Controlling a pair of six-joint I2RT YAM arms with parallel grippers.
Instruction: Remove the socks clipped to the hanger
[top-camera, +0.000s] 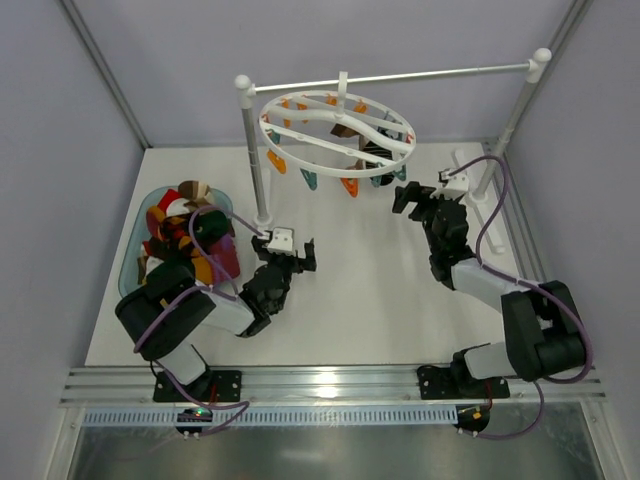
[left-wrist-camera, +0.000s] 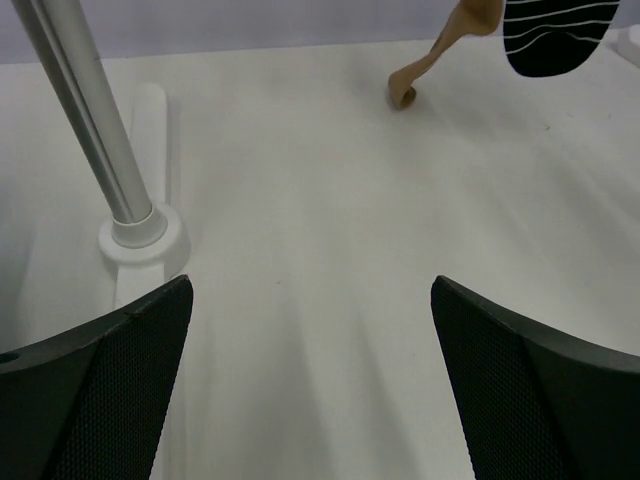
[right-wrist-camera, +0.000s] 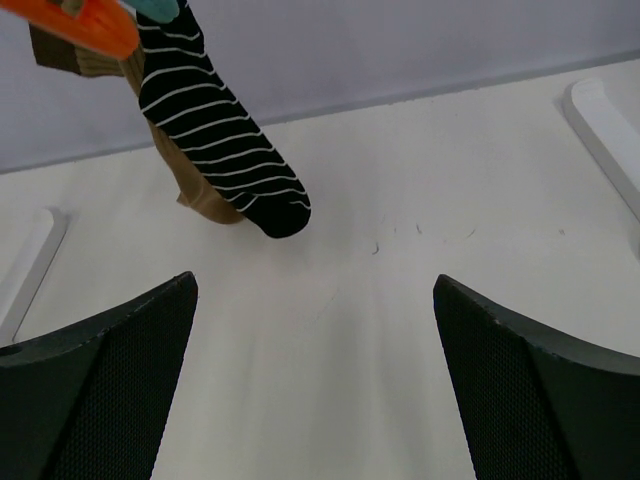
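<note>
Round white plastic ring hanger with crossing spokes (top-camera: 305, 115) hangs by its top hook at 12 o'clock in the top view, roughly level above the table. Small orange clips (top-camera: 350, 186) and teal clips (top-camera: 310, 180) dangle around the rim. Black sock with thin white stripes (right-wrist-camera: 225, 150) is clipped at the ring's 4 o'clock side, toe down. Tan-brown ribbed sock (right-wrist-camera: 200, 198) hangs right behind it, touching. Heap of loose mixed-colour socks (top-camera: 185, 225) (brown, maroon, red-orange) sits at 9 o'clock in a teal tray (top-camera: 140, 215).
</note>
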